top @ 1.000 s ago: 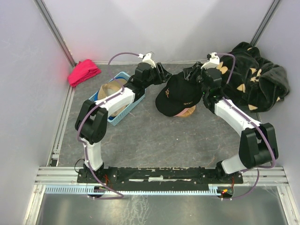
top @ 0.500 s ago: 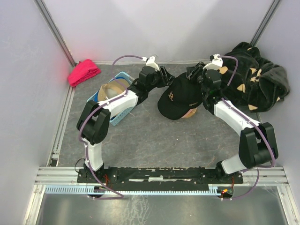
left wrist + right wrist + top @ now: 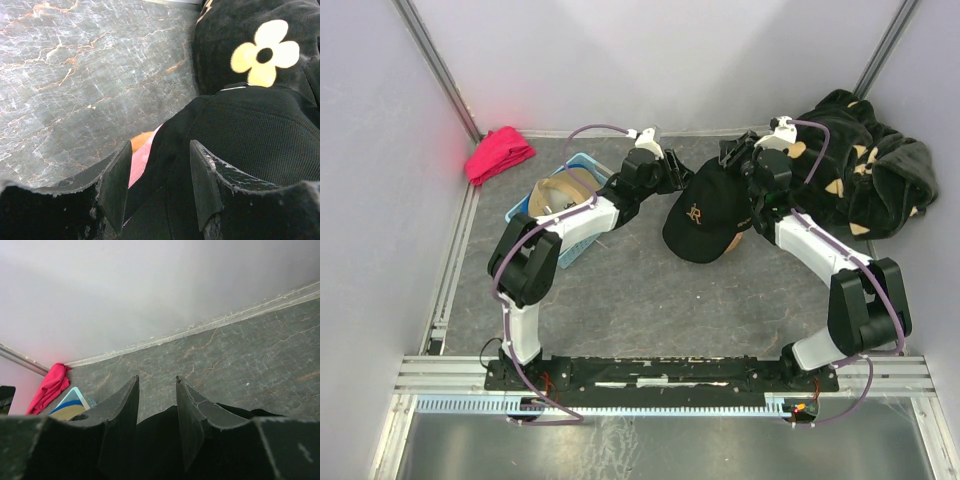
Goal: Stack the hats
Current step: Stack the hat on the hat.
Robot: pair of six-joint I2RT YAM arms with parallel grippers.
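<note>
A black hat (image 3: pixel 705 215) with small pale lettering hangs between my two grippers at the back middle of the table. My left gripper (image 3: pixel 677 178) is part open on its left rim and my right gripper (image 3: pixel 735 162) on its back right rim. In the left wrist view the black hat (image 3: pixel 250 135) fills the gap of the left gripper (image 3: pixel 161 150), with a pink hat (image 3: pixel 141 160) and an orange-tan edge (image 3: pixel 139 140) under it. In the right wrist view black fabric (image 3: pixel 159 440) sits low between the right gripper (image 3: pixel 157 380) fingers. A tan hat (image 3: pixel 558 195) lies in the basket.
A blue basket (image 3: pixel 582 240) stands at the left beside the left arm. A red-pink cloth bundle (image 3: pixel 498 153) lies in the back left corner. Big black plush fabric with beige flowers (image 3: pixel 865 175) is heaped at the back right, close behind the right arm.
Both grippers have carried the black hat a little right and nearer, turning it. It now covers almost all of the pink and tan hats beneath.
</note>
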